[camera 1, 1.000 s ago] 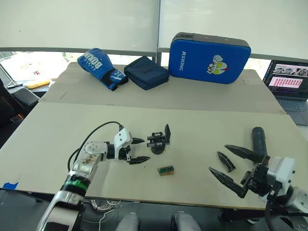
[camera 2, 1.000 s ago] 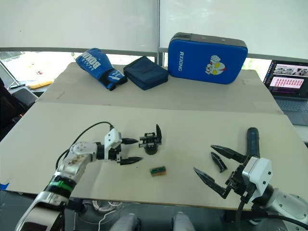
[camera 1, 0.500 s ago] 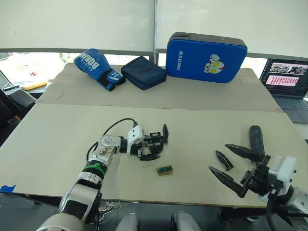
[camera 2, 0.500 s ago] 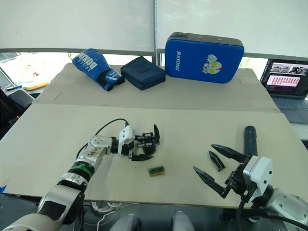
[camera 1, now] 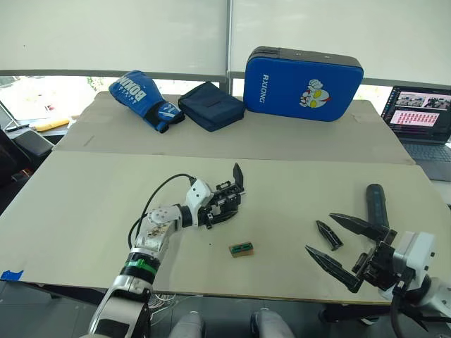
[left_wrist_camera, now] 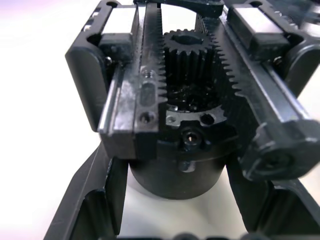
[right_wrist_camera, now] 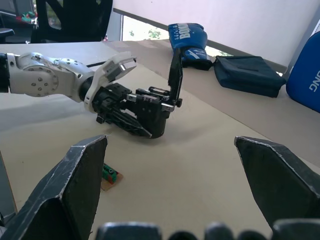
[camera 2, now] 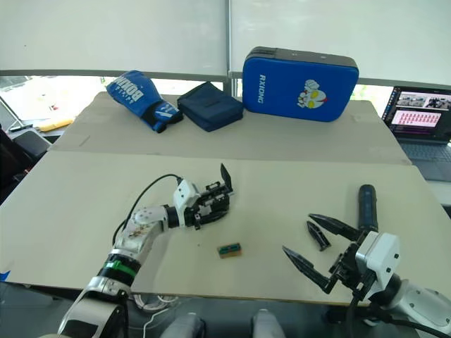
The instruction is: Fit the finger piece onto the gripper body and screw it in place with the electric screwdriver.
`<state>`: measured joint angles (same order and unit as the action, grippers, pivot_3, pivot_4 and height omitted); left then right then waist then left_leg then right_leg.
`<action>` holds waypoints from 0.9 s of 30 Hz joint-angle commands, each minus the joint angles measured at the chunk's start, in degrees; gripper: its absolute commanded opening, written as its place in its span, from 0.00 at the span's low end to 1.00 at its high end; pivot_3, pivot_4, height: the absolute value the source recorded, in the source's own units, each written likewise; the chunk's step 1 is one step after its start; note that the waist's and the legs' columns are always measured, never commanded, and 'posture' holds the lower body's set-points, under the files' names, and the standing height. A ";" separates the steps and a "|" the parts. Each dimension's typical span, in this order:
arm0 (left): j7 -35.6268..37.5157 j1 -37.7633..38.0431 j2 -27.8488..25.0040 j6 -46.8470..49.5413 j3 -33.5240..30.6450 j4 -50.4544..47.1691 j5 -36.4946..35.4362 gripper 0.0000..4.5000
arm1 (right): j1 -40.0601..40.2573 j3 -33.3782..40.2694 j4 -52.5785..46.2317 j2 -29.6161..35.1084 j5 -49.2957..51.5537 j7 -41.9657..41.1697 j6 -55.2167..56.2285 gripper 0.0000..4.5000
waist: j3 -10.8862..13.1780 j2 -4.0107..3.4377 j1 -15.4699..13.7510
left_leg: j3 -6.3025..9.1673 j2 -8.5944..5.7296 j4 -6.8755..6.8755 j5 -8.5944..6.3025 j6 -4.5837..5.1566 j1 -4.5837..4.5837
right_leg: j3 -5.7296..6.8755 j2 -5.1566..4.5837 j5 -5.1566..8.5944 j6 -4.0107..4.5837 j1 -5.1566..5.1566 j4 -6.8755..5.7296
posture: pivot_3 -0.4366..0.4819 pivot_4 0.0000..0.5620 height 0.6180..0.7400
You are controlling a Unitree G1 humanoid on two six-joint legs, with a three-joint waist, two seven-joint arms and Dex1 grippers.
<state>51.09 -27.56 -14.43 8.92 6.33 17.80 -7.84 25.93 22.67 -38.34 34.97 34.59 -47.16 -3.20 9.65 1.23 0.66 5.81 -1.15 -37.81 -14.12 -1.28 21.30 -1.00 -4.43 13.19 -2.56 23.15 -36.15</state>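
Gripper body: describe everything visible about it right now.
The gripper body is a small black assembly that looks like plastic and metal, with a round stubby base, two toothed racks meshing with a central gear, and one pointed finger sticking up. It sits near the table's middle, the left gripper shut around its base.

Daylight pours in through the drawn window blinds at the back, and the strip of glass beneath them is blown out to white. The pale tabletop is evenly bright, with only faint, soft shadows under what lies on it. In the left wrist view the gripper body is sharp at its gear teeth, while the background washes out to white glare. The right wrist view blurs its near black fingers.
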 commanded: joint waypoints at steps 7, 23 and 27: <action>-10.46 6.54 2.47 6.47 3.32 -15.15 1.69 0.51 | -0.14 0.60 -2.37 0.52 1.42 -0.11 -1.05 1.00 | 0.00 0.00 -0.05 | 0.00 0.00 0.00 0.00 0.00 -0.02 | 0.00 0.01 0.01 -0.02 -0.01 0.01 | 0.48 0.27 1.00; -9.05 8.68 -0.71 8.22 3.83 -14.40 0.14 0.99 | -1.01 1.71 -2.10 1.42 1.92 -1.15 -2.03 1.00 | -0.01 -0.01 -0.11 | -0.01 0.00 0.00 0.00 0.00 -0.05 | 0.00 0.01 0.01 -0.01 -0.04 0.01 | 0.48 0.27 1.00; -5.51 6.93 -3.90 7.02 2.73 -11.70 -1.18 0.99 | -1.02 1.67 -2.16 1.29 1.89 -1.04 -2.07 1.00 | -0.01 -0.02 -0.04 | -0.01 0.01 0.00 0.00 0.00 -0.06 | 0.00 0.02 0.01 -0.01 -0.05 0.01 | 0.48 0.27 1.00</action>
<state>44.16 -19.55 -17.65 16.58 10.05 5.87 -7.94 25.38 23.07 -38.84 35.99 35.07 -48.21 -5.29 9.64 1.21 0.62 5.80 -1.14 -37.81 -14.12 -1.27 21.25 -0.99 -4.42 13.21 -2.57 23.10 -36.14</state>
